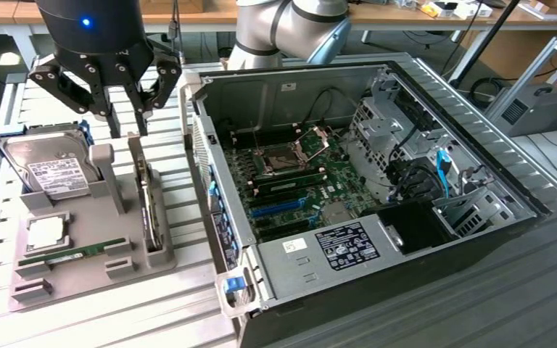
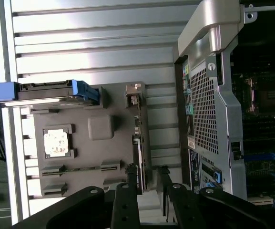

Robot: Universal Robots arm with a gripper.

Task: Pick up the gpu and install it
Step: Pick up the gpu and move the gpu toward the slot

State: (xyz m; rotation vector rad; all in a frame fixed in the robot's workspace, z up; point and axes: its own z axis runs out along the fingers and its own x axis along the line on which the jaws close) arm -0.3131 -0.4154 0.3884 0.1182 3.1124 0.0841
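Note:
The gpu (image 1: pixel 147 199) stands on edge in a slot of the grey holder (image 1: pixel 114 272), a thin card with a silver bracket end. My gripper (image 1: pixel 128 132) hangs well above the card, jaws apart. In the wrist view the gpu (image 2: pixel 140 138) shows edge-on, and its near end lies between my two black fingertips (image 2: pixel 129 172). The gripper (image 2: pixel 147 174) is open and I see no contact with the card. The open computer case (image 1: pixel 356 181) lies to the exterior view's right of the holder, its motherboard (image 1: pixel 298 181) exposed.
The holder also carries a silver hard drive (image 1: pixel 51 170) in a blue caddy, a processor chip (image 1: pixel 46 232) and a green memory stick (image 1: pixel 75 252). The case's perforated rear wall (image 2: pixel 206 109) stands close beside the gpu. All of it rests on a slatted metal table (image 1: pixel 95 319).

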